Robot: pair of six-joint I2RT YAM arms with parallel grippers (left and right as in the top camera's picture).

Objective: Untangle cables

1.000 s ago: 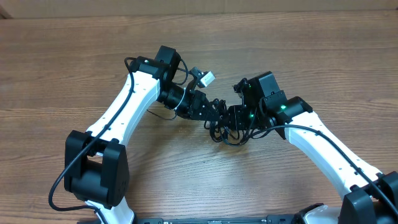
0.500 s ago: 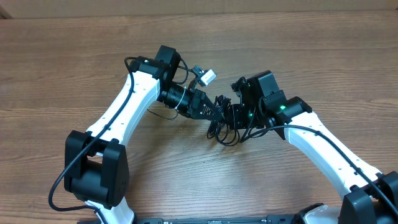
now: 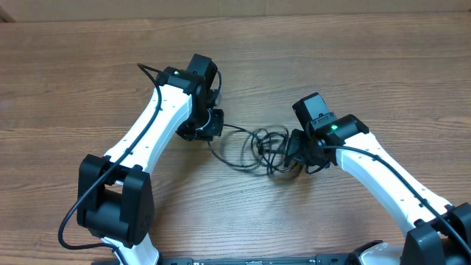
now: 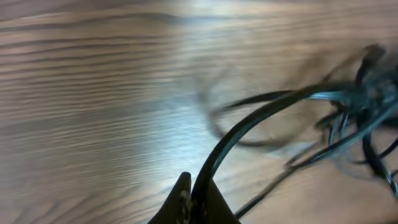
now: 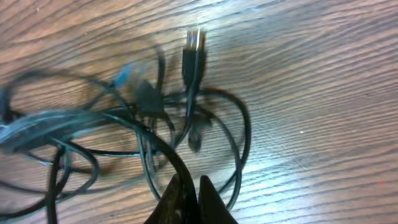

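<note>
The cables are thin black cords in loose tangled loops on the wooden table between my two arms. My left gripper is shut on one cord that runs right into the tangle; the left wrist view shows this cord pinched between the fingertips. My right gripper is at the right edge of the tangle, shut on another cord between its fingertips. A silver-tipped plug lies on the table beyond the loops.
The wooden table stretches around the arms. The thicker black wires of the arms run along the left arm and the right arm.
Both arms have pulled apart, the left gripper to the left and the right gripper to the right. The tight bundle between them has spread into looser loops.
</note>
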